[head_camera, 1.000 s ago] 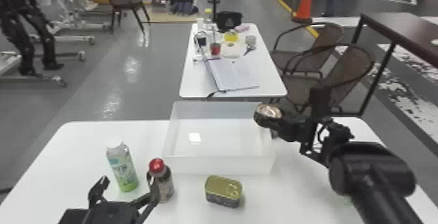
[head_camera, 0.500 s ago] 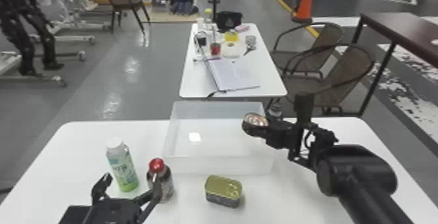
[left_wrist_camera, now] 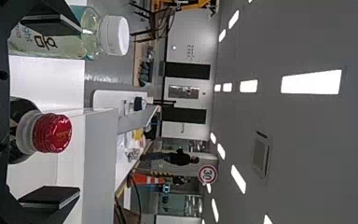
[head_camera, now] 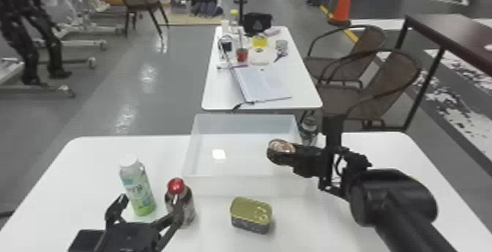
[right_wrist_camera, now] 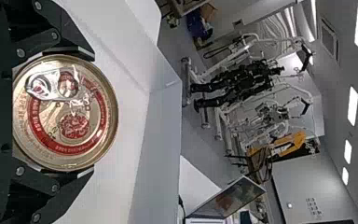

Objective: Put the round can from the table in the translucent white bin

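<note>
Nearest, the black left gripper [head_camera: 149,200] waits with its fingers spread, by a dark bottle with a red cap [head_camera: 179,203]. Just to the right of that bottle, a rectangular tin with a gold-green lid [head_camera: 251,211] sits on the white table [head_camera: 91,192], and a pale-green bottle with a white cap [head_camera: 137,187] stands to its left. Farther off, the black right gripper [head_camera: 289,154] pinches the round gold-topped metal can [head_camera: 281,147] above the right part of the translucent white bin [head_camera: 245,186]. Beyond lies an open notebook [head_camera: 261,82].
</note>
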Tool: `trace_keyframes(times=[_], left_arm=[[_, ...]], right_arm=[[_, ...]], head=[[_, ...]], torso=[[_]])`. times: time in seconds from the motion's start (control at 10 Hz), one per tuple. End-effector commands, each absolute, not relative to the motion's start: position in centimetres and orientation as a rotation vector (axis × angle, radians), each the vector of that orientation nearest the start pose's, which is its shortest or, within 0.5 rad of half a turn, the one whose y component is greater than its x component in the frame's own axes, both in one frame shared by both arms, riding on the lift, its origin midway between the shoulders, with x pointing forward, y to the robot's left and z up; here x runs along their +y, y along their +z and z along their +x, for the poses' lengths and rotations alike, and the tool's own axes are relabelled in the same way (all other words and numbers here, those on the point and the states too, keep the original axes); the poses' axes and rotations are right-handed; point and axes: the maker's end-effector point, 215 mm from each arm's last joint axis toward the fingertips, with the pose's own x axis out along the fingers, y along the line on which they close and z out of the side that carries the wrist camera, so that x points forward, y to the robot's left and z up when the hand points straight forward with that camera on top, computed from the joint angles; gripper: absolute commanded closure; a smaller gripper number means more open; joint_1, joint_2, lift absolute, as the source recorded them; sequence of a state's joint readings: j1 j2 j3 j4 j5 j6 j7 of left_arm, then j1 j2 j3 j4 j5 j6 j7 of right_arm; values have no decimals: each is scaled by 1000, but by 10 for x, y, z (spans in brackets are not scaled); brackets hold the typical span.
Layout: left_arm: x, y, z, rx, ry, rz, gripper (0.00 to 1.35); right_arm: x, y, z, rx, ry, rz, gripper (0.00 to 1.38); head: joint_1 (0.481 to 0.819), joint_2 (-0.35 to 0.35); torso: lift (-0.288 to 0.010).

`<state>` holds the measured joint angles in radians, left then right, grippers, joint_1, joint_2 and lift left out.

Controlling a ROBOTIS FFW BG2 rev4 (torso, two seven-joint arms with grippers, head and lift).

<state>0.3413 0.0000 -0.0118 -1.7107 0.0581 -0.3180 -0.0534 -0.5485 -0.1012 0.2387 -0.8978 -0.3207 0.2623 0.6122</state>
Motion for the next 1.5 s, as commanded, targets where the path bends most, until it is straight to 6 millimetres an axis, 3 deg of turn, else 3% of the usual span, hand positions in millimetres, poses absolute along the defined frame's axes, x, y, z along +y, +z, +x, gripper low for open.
trace_keyframes(times=[0.0, 0.3, 0.6, 0.7, 0.8, 0.9, 1.0, 1.1, 1.3, 1.4], left_arm=[[214, -352, 479, -116, -49, -62, 98], [213, -353, 479, -115, -52, -62, 98], [213, -353, 479, -115, -53, -61, 98], [213, -353, 479, -115, -53, -61, 98], [213, -352, 479, -118, -52, -59, 98], [212, -351, 478, -119, -54, -56, 98], [212, -351, 478, -119, -55, -55, 98], [213, -351, 478, -121, -53, -54, 98], [213, -348, 477, -128, -53, -47, 98], [215, -347, 477, -131, -52, -42, 91]], right_arm=[[-69, -408, 659, 389, 727, 208, 726], [-68, -402, 661, 371, 730, 205, 558], [-67, -399, 661, 366, 731, 220, 84], [-66, -396, 661, 358, 732, 233, 94], [-65, -378, 662, 307, 739, 237, 108], [-78, -343, 668, 220, 709, 234, 108], [-104, -304, 670, 120, 630, 197, 108], [-128, -287, 662, 69, 554, 197, 110], [-150, -273, 638, 16, 501, 190, 111], [-159, -281, 619, 15, 460, 177, 111]], head=[[549, 0], [549, 0], [549, 0], [549, 0], [549, 0], [549, 0], [549, 0], [549, 0], [549, 0], [549, 0]], torso=[[-100], [-100], [-100], [-100], [-100], [-100], [-100], [-100], [-100], [-100]])
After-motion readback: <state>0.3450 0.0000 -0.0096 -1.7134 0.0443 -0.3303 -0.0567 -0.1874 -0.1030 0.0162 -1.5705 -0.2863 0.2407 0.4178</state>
